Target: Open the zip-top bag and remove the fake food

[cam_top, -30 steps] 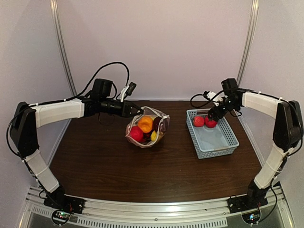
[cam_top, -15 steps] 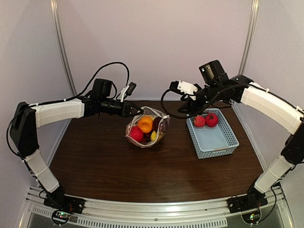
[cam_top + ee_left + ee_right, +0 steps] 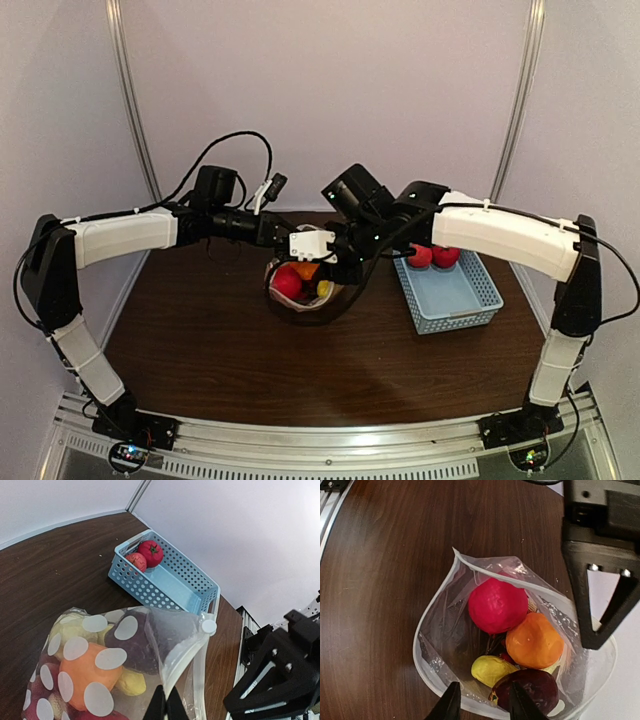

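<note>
The zip-top bag (image 3: 300, 292) stands open in the middle of the table, clear with white dots (image 3: 100, 660). My left gripper (image 3: 166, 707) is shut on its white zip rim and holds that side up. Inside lies the fake food: a red fruit (image 3: 497, 605), an orange one (image 3: 535, 640), a yellow one (image 3: 490, 670) and a dark purple one (image 3: 527, 690). My right gripper (image 3: 482, 707) hangs over the bag's mouth, above its right side. Its jaws stand partly apart with nothing held. Two red fruits (image 3: 432, 256) lie in the light-blue basket (image 3: 455, 298).
The basket (image 3: 175, 585) sits right of the bag, near the table's right edge. My left gripper's black body (image 3: 600, 555) stands close beside the bag's far rim in the right wrist view. Bare wooden table (image 3: 220, 340) lies in front.
My right arm has swung left from the basket to above the bag's mouth, and its jaws have narrowed. The left arm and the bag have not moved.
</note>
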You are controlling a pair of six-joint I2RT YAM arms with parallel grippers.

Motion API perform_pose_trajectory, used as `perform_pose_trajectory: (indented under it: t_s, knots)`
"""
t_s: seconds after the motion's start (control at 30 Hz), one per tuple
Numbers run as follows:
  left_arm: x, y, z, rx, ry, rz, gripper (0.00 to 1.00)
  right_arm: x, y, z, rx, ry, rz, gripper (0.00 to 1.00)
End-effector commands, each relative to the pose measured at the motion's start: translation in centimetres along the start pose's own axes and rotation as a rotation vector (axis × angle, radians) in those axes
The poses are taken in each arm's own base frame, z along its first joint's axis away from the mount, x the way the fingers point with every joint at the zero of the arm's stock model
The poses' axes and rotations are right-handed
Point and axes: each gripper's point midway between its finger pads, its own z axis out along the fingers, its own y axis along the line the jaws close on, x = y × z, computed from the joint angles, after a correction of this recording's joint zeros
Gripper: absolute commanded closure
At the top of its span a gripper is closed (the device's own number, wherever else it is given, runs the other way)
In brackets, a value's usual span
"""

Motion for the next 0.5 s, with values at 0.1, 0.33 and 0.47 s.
perform_pose_trajectory:
  t_s: [0.1, 0.33, 0.47]
  knots:
    - [-1.1, -0.4, -0.2, 0.022, -0.032, 0.009, 1.0, 0.6, -2.9, 3.3, 0.19, 0.124, -0.033, 0.67]
    - [-1.9, -1.9, -1.0, 0.064, -0.049, 0.047, 1.0, 1.8, -4.1, 5.8, 0.29, 0.178, -0.047, 0.63]
    - [-2.3, -5.5, -1.7, 0.196, -0.052, 0.126, 1.0, 1.2, -4.1, 5.3, 0.32, 0.194, -0.077, 0.62]
